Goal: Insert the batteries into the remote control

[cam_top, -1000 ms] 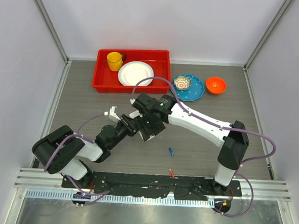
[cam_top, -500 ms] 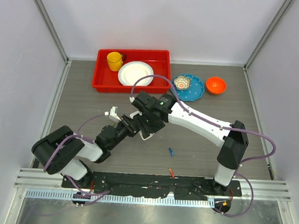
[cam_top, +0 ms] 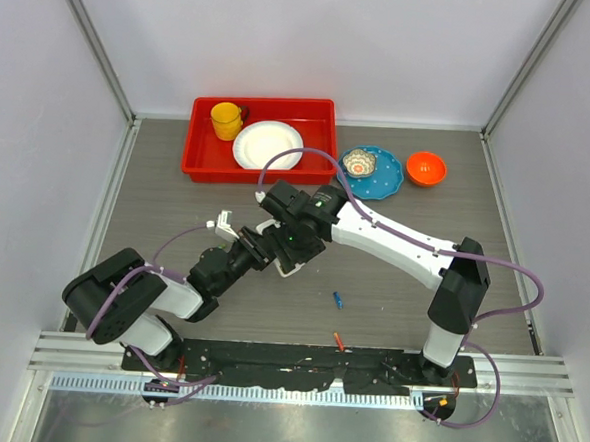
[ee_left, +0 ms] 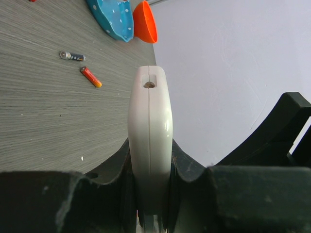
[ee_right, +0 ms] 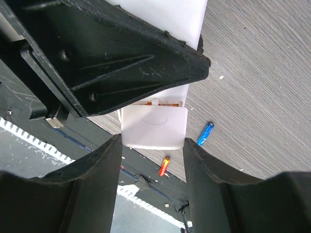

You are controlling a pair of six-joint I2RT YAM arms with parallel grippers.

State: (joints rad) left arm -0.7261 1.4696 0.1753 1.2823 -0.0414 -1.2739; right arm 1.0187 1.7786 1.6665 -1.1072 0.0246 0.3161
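Small flat white rectangular remote control (ee_left: 149, 111): held edge-on over the middle of the grey tabletop (cam_top: 156, 193), clamped between the left fingers (ee_left: 114, 165); right fingers (ee_right: 97, 179) spread to either side of its lidded end, though whether they press on it cannot be told; an orange label shows at the lid's edge. Slim blue battery (cam_top: 338, 300) and slim orange battery (cam_top: 339, 339): loose on the tabletop, well apart from the remote, both unmoved. Change from a second ago: right fingers shifted slightly toward the far left, uncovering more of the remote's white near end in the top view; left arm as before.
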